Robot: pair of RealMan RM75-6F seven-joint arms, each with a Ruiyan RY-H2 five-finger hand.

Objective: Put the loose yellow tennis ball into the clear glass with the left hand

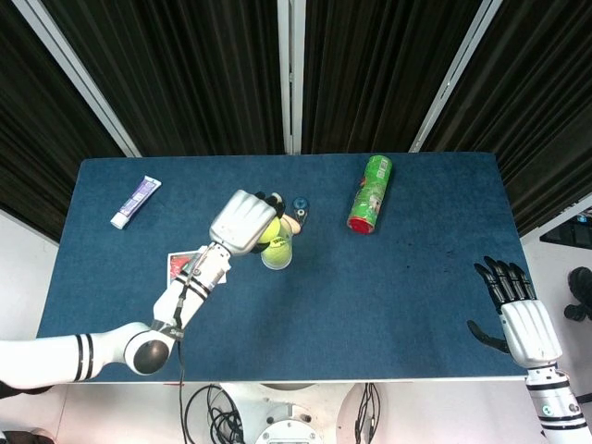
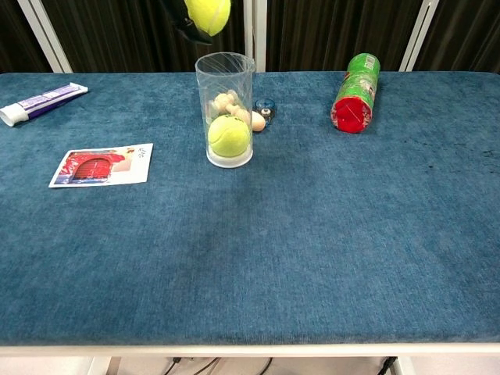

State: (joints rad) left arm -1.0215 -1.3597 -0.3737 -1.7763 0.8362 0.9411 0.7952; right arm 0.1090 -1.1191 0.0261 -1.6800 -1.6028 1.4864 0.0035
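Observation:
My left hand (image 1: 242, 218) grips a yellow tennis ball (image 2: 208, 13) high above the table, just left of and above the mouth of the clear glass (image 2: 225, 109). In the head view the ball (image 1: 272, 230) peeks out beside the hand, right over the glass (image 1: 277, 257). The glass stands upright at the table's centre and holds another yellow tennis ball (image 2: 229, 135) at its bottom. My right hand (image 1: 518, 314) hovers open above the table's front right edge, fingers spread, holding nothing.
A green can (image 2: 356, 92) with a red lid lies on its side at the back right. A toothpaste tube (image 2: 43, 102) lies far left, a printed card (image 2: 102, 164) front left. Small wooden pieces (image 2: 254, 119) and a blue object (image 2: 266, 105) sit behind the glass.

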